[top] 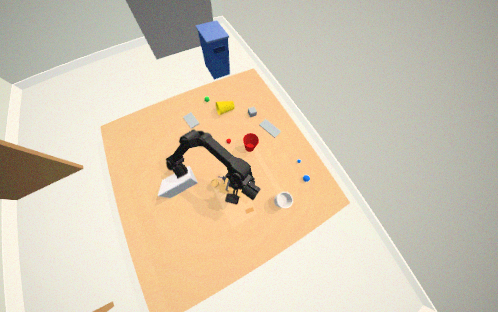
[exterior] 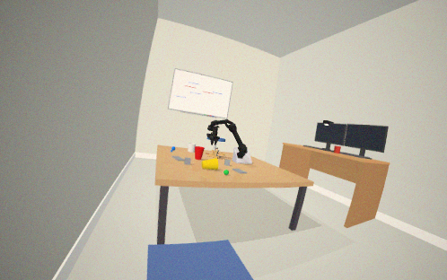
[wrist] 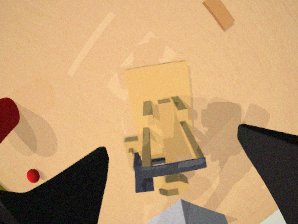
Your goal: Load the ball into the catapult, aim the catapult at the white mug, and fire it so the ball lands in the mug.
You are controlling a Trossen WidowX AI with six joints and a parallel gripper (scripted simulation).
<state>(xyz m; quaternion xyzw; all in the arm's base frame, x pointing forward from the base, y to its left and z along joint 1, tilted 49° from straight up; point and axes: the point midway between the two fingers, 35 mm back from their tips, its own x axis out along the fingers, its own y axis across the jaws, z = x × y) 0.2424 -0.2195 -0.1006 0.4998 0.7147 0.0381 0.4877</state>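
Note:
The catapult (top: 215,183) (wrist: 157,77), pale wood with a dark crossbar, stands on the table below my gripper. The gripper (top: 229,187) (wrist: 172,139) is open and empty, its fingers wide apart to either side of the catapult in the wrist view. The white mug (top: 284,200) (exterior: 192,147) stands upright, to the right of the catapult in the top view. A small red ball (top: 228,141) (wrist: 33,176) lies near the red cup. A larger blue ball (top: 306,178) and a smaller blue ball (top: 299,161) lie beyond the mug. I cannot tell whether the catapult's cup holds anything.
A red cup (top: 250,141) (exterior: 198,153) stands upright. A yellow cup (top: 225,107) (exterior: 210,164) lies on its side near a green ball (top: 207,99) (exterior: 226,172). A grey cube (top: 252,111), two flat grey plates and an orange-brown block (top: 249,210) (wrist: 218,14) are also on the table.

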